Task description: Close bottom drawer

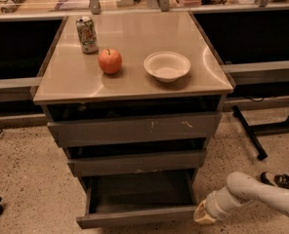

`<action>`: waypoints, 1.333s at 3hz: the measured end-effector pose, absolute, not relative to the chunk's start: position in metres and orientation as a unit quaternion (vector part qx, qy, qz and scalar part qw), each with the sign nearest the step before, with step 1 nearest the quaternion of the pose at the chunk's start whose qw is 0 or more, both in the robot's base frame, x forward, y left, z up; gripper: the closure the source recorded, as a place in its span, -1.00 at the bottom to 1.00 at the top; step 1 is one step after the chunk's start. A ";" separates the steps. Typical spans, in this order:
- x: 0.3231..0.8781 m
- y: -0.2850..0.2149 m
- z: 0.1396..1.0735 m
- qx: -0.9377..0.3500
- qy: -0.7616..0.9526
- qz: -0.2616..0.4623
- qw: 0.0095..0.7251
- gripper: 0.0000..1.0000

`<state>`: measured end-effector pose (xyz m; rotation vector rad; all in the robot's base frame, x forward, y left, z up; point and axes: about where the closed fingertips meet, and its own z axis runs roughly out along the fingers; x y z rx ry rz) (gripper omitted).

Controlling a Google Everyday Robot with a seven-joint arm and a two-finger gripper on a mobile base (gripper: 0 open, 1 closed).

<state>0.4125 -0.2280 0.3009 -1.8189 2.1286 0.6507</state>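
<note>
The bottom drawer [137, 216] is the lowest of three in the grey cabinet. It is pulled far out, its dark inside empty, its plain front panel near the bottom edge of the view. My gripper [201, 214] sits at the end of the white arm [252, 191] that comes in from the right. It is low by the floor, right beside the right end of the drawer's front panel. I cannot tell whether it touches the panel.
The middle drawer [137, 162] and the scratched top drawer [134, 129] stick out slightly. On the cabinet top stand a soda can [87, 34], an apple [110, 61] and a white bowl [167, 66]. A black table leg [248, 132] stands at right, a shoe [278, 180] behind the arm.
</note>
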 end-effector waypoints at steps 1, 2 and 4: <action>0.410 -0.232 0.237 -0.610 0.734 0.266 0.135 1.00; 0.404 -0.227 0.205 -0.596 0.740 0.280 0.136 1.00; 0.405 -0.225 0.201 -0.610 0.724 0.277 0.164 1.00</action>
